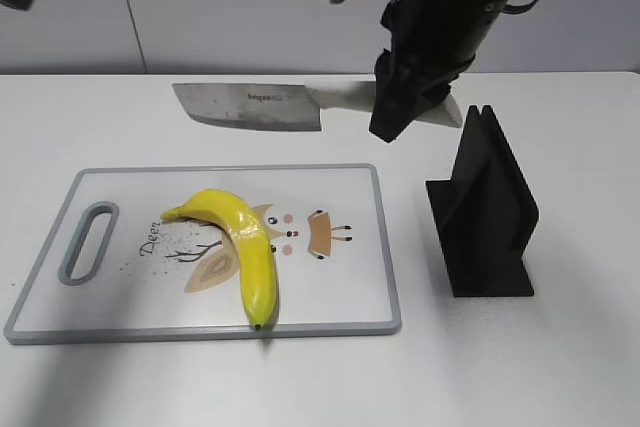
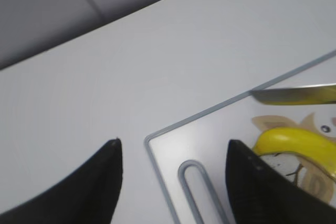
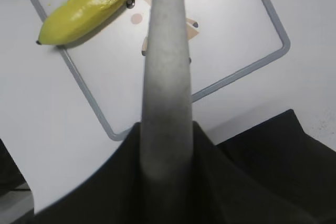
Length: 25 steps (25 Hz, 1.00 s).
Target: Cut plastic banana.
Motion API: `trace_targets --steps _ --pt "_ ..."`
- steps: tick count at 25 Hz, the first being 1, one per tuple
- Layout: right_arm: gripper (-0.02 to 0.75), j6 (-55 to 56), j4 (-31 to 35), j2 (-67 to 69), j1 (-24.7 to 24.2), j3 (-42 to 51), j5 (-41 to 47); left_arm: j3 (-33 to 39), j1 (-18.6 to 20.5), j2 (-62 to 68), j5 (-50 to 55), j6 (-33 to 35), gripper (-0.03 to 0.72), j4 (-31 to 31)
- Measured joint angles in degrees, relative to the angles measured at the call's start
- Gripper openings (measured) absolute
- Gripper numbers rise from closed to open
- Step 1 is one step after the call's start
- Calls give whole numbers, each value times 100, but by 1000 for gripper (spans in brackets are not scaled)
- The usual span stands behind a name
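The yellow plastic banana (image 1: 243, 247) lies whole on the white cutting board (image 1: 130, 307), curved from the board's middle toward its front edge. It also shows in the left wrist view (image 2: 299, 141) and the right wrist view (image 3: 89, 6). My right gripper (image 1: 400, 107) is shut on the white handle of a knife (image 1: 255, 107) and holds it level in the air above the board's far edge, blade pointing left. The handle (image 3: 167, 77) runs up the right wrist view. My left gripper (image 2: 173, 156) is open and empty above the board's far-left corner (image 2: 152, 140).
A black knife stand (image 1: 485, 207) stands on the white table to the right of the board. The board has a grey rim, a handle slot (image 1: 88, 242) at its left end and a printed cartoon picture.
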Motion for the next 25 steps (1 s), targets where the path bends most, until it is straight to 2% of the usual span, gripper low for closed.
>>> trace_targets --steps 3,7,13,21,25 --pt "190 611 6 0 0 -95 0 -222 541 -5 696 -440 589 87" --pt "190 1674 -178 0 0 -316 21 -264 955 -11 1686 -821 587 100" --pt "190 3505 -1149 -160 -31 -534 454 -50 1053 -234 2028 -915 587 90" --pt "190 5304 -2186 -975 -68 -528 490 1353 1053 -1659 2070 -915 577 94" --pt "190 5747 -2559 -1301 -68 -172 490 2038 1053 -2598 2076 -915 575 94"
